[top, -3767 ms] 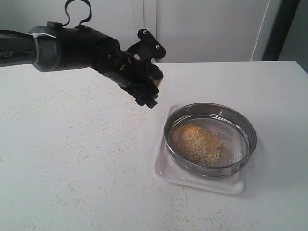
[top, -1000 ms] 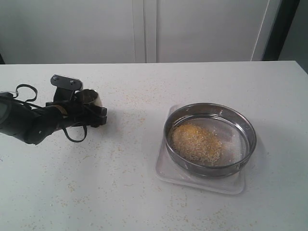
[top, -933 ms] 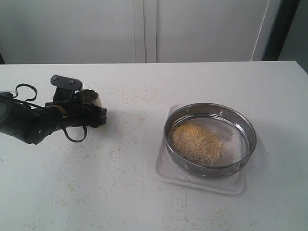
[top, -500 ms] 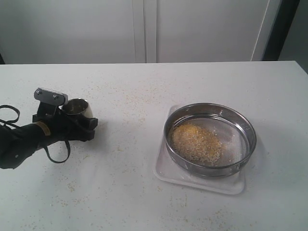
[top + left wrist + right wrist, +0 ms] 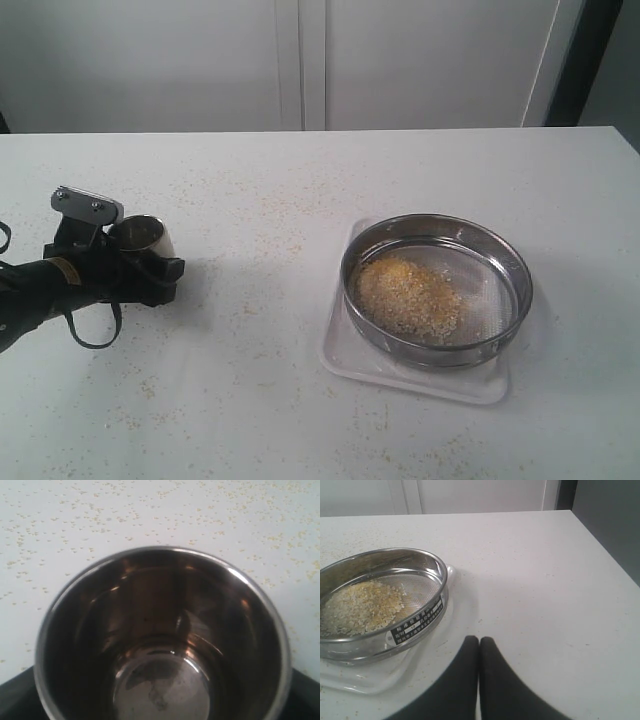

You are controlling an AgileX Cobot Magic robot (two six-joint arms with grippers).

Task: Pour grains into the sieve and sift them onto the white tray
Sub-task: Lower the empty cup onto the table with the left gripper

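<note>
Steel cup (image 5: pixel 140 235) looks empty, clamped in the left end effector (image 5: pixel 152 256) at mid-left, so pouring seems done: grains (image 5: pixel 408 295) sit in the sieve (image 5: pixel 438 352) on the white tray (image 5: pixel 420 385); the right end effector (image 5: pixel 479 647) has its fingers pressed together

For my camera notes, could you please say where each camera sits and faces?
Exterior: raised, off the arms, looking down across the table; left gripper holding steel cup shows.
Left wrist: looks straight into the empty cup; black gripper edges.
Right wrist: low above table, facing the sieve; shut right gripper.
Shared: exterior and right wrist show sieve, grains.
</note>
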